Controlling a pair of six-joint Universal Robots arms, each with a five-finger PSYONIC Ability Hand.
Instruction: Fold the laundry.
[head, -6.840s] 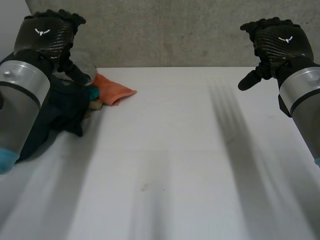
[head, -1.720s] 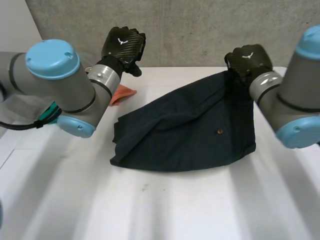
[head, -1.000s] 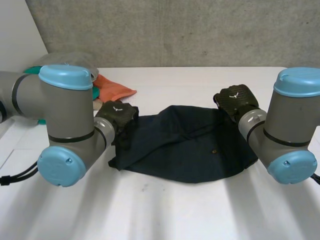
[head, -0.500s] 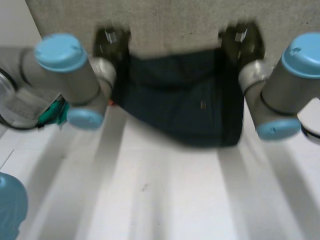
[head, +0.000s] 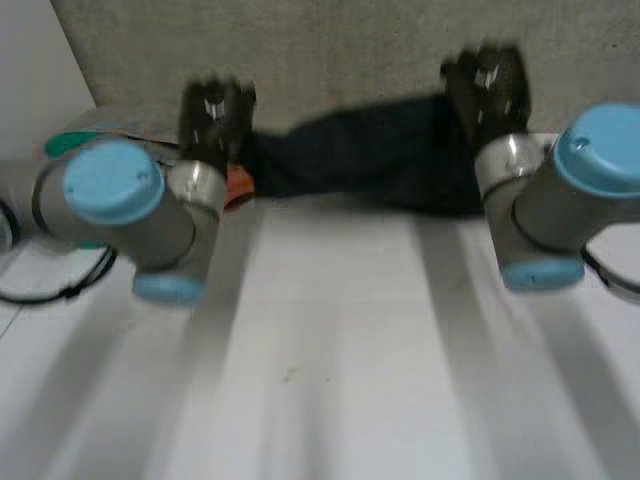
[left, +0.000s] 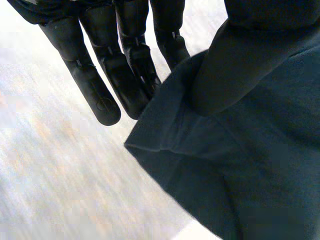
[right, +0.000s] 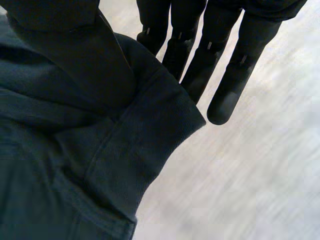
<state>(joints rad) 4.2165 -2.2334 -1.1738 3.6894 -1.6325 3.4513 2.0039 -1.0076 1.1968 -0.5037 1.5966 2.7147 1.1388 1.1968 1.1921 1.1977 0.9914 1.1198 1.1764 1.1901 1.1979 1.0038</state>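
In the head view, one dark navy fabric garment (head: 370, 155) is stretched between two robot hands over the far part of the white table (head: 330, 350), in front of a grey concrete wall (head: 350, 50). Its long axis runs sideways from hand to hand, and its right end is held higher than its left. The left robot hand (head: 213, 112) is at the garment's left end and the right robot hand (head: 487, 82) at its right end. Whether the lower edge touches the table cannot be told. One orange cloth (head: 238, 186) lies just beside the left arm's wrist, under the garment's left end. One teal item (head: 68, 145) sits behind the left arm, near the table's edge.

In the left wrist view, the left robot hand (left: 127, 70) clamps a hemmed corner of the garment (left: 260, 165). The thumb lies on the fabric and presses it against the straight fingers (left: 95, 90) behind. The corner juts out past the thumb, level with the fingertips.

In the right wrist view, the right robot hand (right: 172, 45) grips in the same way. Its thumb bears down on a folded, hemmed corner of the garment (right: 75, 165), and its straight fingers (right: 227, 90) back the fabric from the other side.
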